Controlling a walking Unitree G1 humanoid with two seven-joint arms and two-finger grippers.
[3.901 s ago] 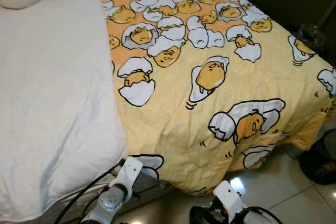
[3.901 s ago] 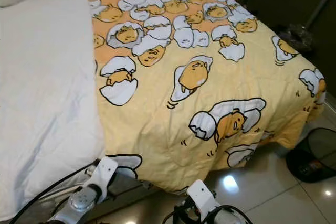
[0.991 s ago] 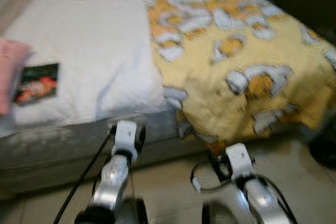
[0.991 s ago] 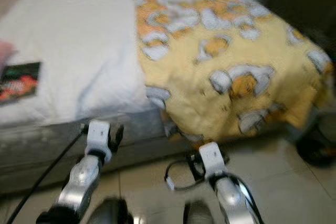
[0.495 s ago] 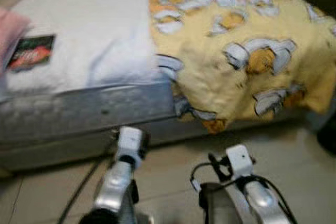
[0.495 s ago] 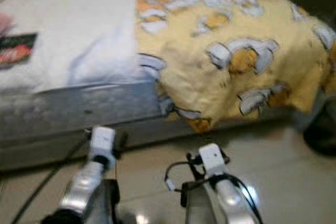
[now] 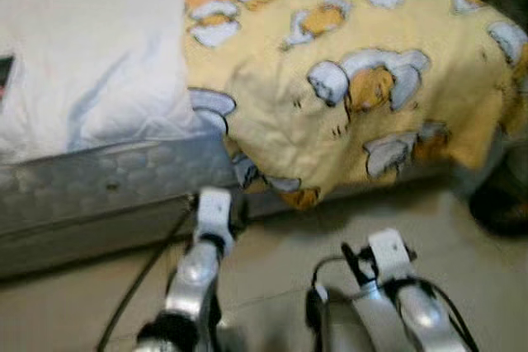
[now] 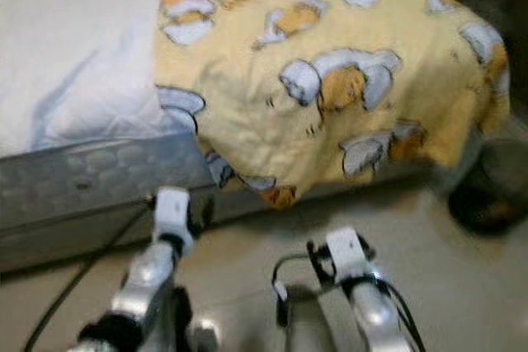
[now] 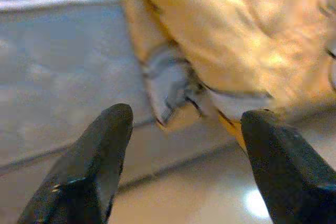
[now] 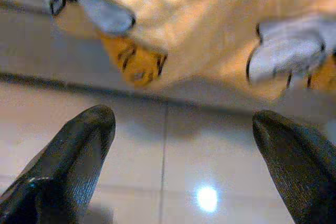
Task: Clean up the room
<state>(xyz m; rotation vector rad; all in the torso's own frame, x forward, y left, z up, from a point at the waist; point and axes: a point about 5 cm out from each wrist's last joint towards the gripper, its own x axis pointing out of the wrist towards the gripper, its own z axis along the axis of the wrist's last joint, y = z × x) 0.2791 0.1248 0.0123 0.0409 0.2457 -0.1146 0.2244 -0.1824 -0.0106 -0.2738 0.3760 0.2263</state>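
Note:
A yellow quilt (image 7: 330, 55) printed with egg cartoons covers the right half of the bed, and its corner (image 9: 178, 87) hangs over the grey mattress side (image 7: 99, 195). A white sheet (image 7: 91, 47) covers the left half. Both silver arms are held low over the tiled floor in front of the bed. My left gripper (image 9: 186, 116) is open and points at the mattress side and the hanging corner. My right gripper (image 10: 182, 115) is open, holds nothing, and points at the quilt's lower edge (image 10: 136, 61) just above the floor.
A dark round object (image 8: 487, 191) sits on the floor (image 7: 280, 245) at the bed's right corner. The dark edge of a flat packet (image 7: 3, 76) lies on the sheet at the far left. A black cable (image 7: 140, 286) trails beside my left arm.
The camera has swung right and dipped, so the packet on the sheet slid to the picture's left edge. Both arms stay low, and both grippers are still holding nothing.

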